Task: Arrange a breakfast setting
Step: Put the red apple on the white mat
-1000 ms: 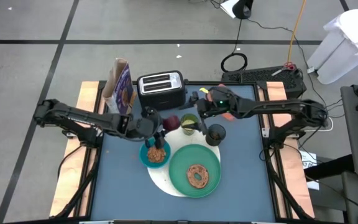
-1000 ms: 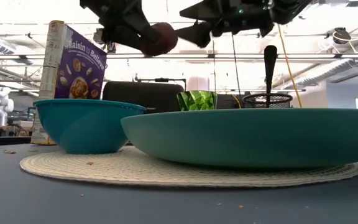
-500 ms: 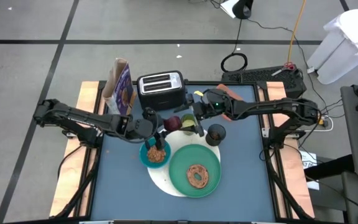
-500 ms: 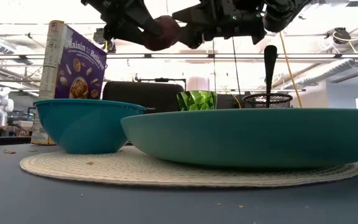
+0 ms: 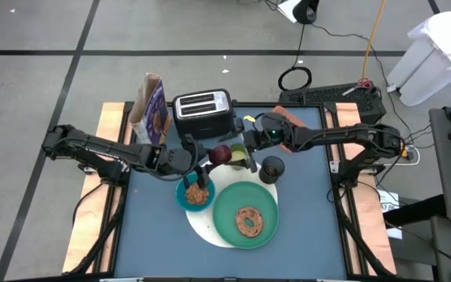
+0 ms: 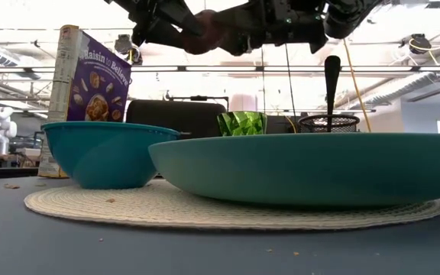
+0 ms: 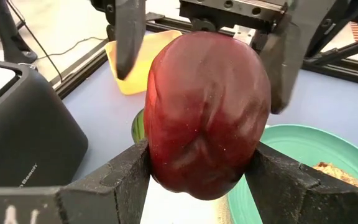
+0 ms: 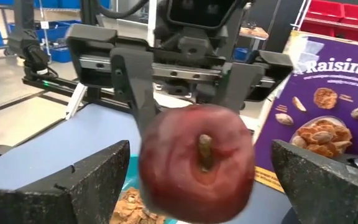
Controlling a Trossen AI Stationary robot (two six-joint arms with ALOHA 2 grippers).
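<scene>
dark-red fruit [image 5: 221, 154] moved upward | brown bagel [image 5: 248, 220] in large green plate [image 5: 227, 205]

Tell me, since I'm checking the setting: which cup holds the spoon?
The small black cup, right of the lime cup; the metal spoon stands upright in it.

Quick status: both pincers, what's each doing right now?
Left pincer: closed on the dark-red fruit.
Right pincer: open, straddling the fruit, not gripping.

Bagel [image 5: 249, 221] on plate [image 5: 227, 205], plate on disc [image 5: 202, 228]. Bowl [image 5: 184, 197] left of plate, also on disc. Toaster [image 5: 203, 113] behind, cereal box [image 5: 153, 110] to its left. Lime cup [image 5: 239, 153] and black cup [image 5: 272, 168] behind plate. Fruit [image 5: 221, 154] above table between both grippers.
</scene>
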